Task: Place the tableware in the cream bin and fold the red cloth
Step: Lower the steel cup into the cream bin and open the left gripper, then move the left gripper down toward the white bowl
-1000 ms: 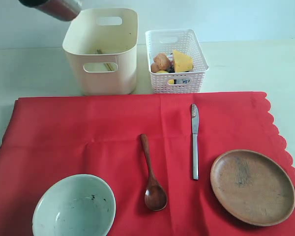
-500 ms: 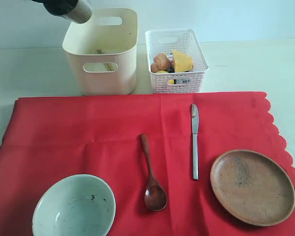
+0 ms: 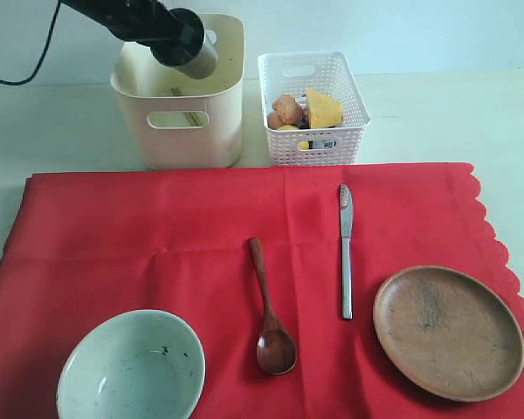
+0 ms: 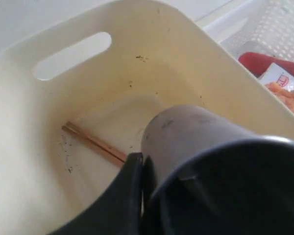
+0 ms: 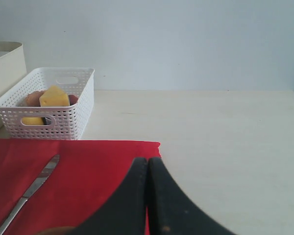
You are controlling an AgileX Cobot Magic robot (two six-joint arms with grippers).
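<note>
My left gripper is shut on the rim of the steel cup, which hangs tilted over the mouth of the cream bin. In the left wrist view the steel cup fills the space over the bin's inside, where wooden chopsticks lie on the floor. On the red cloth rest the pale bowl, dark wooden spoon, silver knife and brown plate. My right gripper is shut and empty held level on the near side, facing the cloth's far right corner.
A white lattice basket with cheese, egg and other food stands right of the cream bin; it also shows in the right wrist view as the white basket. Pale tabletop lies behind and right of the cloth.
The left arm has carried the steel cup rightward and down, from above the bin's left rim to over its opening. Everything on the cloth has stayed put.
</note>
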